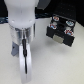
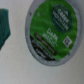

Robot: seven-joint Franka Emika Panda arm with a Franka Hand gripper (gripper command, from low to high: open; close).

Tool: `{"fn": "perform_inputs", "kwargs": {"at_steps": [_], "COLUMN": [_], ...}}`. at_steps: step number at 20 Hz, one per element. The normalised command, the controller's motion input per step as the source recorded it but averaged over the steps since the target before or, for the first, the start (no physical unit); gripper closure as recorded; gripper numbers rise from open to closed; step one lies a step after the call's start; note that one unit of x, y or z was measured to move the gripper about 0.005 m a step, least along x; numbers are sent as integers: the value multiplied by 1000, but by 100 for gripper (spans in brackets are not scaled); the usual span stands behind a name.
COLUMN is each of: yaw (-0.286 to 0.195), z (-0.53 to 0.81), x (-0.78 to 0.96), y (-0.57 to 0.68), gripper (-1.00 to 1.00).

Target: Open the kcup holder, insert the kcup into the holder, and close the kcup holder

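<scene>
The gripper (image 1: 22,50) hangs over the white table (image 1: 55,65) at the exterior view's left; whether its fingers are apart or together cannot be told. Beneath the wrist camera lies the kcup (image 2: 54,31), a round pod with a glossy green lid, pale rim and white lettering blurred but partly readable. The black boxy kcup holder (image 1: 61,30) sits well apart at the right.

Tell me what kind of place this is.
Probably a lab test bench, not a kitchen: a bare white round table, a robot arm over it, a black kcup holder standing alone, and a loose kcup.
</scene>
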Motion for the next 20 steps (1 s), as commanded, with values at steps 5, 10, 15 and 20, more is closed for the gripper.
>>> {"fn": "perform_inputs", "kwargs": {"at_steps": [5, 10, 15, 20], "yaw": [-74, -68, -64, -70], "z": [-19, -8, 8, -14], "x": [221, 195, 182, 190], "y": [-8, 17, 7, 5], "gripper": [-100, -100, -100, -100]}}
